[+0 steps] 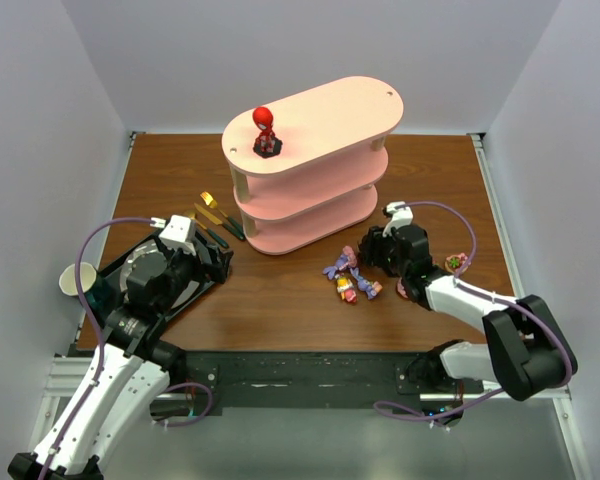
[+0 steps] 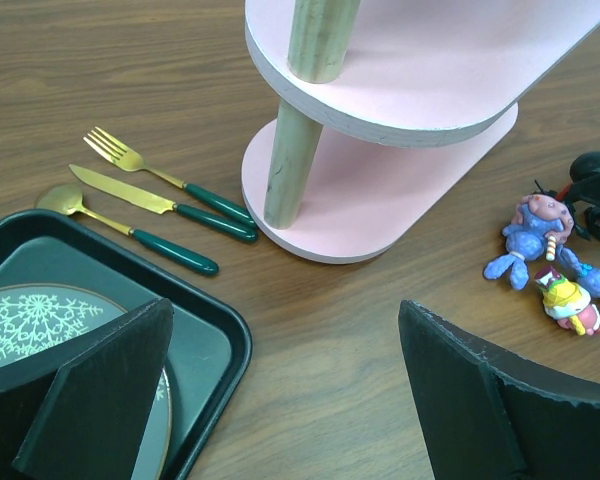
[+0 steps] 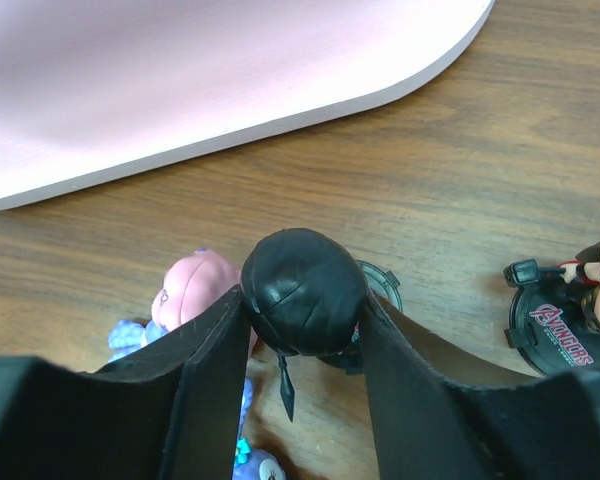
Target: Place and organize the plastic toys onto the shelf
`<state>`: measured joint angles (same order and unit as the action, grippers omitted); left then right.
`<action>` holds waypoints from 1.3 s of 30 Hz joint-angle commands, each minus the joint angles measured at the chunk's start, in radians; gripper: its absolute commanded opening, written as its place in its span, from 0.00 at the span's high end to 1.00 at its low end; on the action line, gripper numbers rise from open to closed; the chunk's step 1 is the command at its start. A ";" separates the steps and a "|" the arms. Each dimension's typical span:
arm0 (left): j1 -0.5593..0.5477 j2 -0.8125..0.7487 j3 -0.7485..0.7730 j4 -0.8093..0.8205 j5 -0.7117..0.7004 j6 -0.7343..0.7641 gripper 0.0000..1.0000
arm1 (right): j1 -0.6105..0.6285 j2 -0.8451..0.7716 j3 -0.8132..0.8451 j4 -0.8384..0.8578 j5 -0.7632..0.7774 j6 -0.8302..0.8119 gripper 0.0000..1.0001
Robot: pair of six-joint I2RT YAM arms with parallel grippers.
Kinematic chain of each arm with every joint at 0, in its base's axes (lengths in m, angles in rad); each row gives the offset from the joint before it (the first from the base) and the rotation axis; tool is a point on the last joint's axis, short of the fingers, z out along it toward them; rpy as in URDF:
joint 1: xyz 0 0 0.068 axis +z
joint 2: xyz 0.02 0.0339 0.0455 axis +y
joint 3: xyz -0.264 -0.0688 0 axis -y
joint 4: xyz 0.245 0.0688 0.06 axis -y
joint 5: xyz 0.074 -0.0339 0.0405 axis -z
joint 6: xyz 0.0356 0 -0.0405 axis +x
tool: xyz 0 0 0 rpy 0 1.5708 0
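Note:
The pale pink shelf (image 1: 315, 165) stands at the back centre, with a red figure (image 1: 266, 131) on its top board. My right gripper (image 3: 302, 300) is shut on the head of a black figure (image 3: 303, 290) whose round base stands on the table. A pink pony figure (image 3: 192, 290) lies just left of it. A brown-haired figure (image 3: 580, 310) on a black base lies at the right. Several pony figures (image 1: 348, 280) lie in a cluster left of the right gripper (image 1: 380, 250); they also show in the left wrist view (image 2: 550, 250). My left gripper (image 2: 280, 400) is open and empty above the tray's corner.
A black tray (image 2: 215, 330) with a snowflake plate (image 2: 30, 320) lies at the left. Gold and green cutlery (image 2: 160, 205) lies between the tray and the shelf (image 2: 380, 190). A paper cup (image 1: 76, 281) stands at the table's left edge. A small toy (image 1: 456, 263) lies at the right.

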<state>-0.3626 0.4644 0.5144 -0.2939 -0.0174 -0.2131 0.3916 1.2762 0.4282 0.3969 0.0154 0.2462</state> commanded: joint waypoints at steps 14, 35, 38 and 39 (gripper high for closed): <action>-0.004 0.000 0.015 0.050 0.013 0.023 0.00 | -0.003 -0.155 0.112 -0.144 0.043 -0.071 0.88; -0.004 0.017 0.016 0.053 0.013 0.023 0.00 | 0.051 -0.153 1.013 -1.003 -0.032 -0.062 0.91; -0.004 0.022 0.015 0.055 0.013 0.023 0.00 | 0.094 -0.080 1.176 -1.067 -0.017 -0.065 0.90; -0.004 0.022 0.015 0.056 0.013 0.023 0.00 | 0.102 -0.057 1.214 -1.092 -0.002 -0.065 0.90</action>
<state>-0.3626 0.4820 0.5144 -0.2932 -0.0135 -0.2131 0.4500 1.1488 1.4834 -0.5644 0.0078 0.1810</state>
